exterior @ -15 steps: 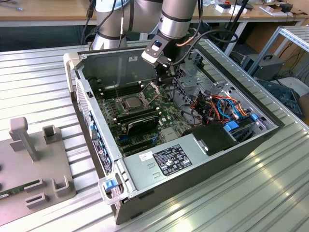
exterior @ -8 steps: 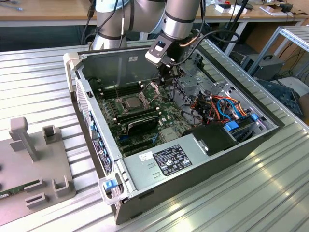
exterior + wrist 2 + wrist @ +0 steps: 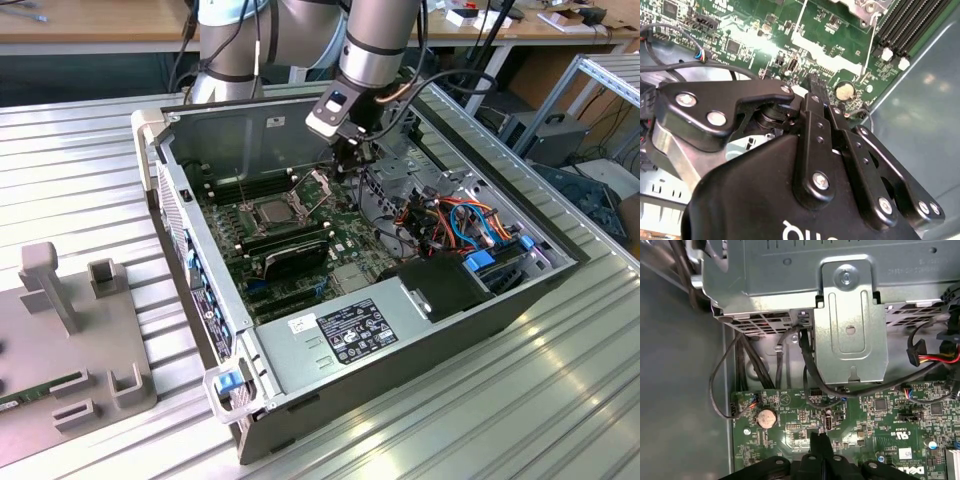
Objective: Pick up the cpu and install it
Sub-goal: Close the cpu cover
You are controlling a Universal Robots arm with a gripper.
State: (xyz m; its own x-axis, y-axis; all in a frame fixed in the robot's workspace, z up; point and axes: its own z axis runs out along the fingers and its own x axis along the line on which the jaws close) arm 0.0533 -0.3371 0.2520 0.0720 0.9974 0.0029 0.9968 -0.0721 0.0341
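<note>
Gripper (image 3: 348, 165) closed, nothing visible between fingers. It hovers low over motherboard (image 3: 345, 238), near coin battery (image 3: 766, 417). Cpu (image 3: 272, 212) looks seated in socket, 8 o'clock from gripper in exterior view. Hinged frame (image 3: 316, 184) stands open, so placement seems done, clamping left.
</note>
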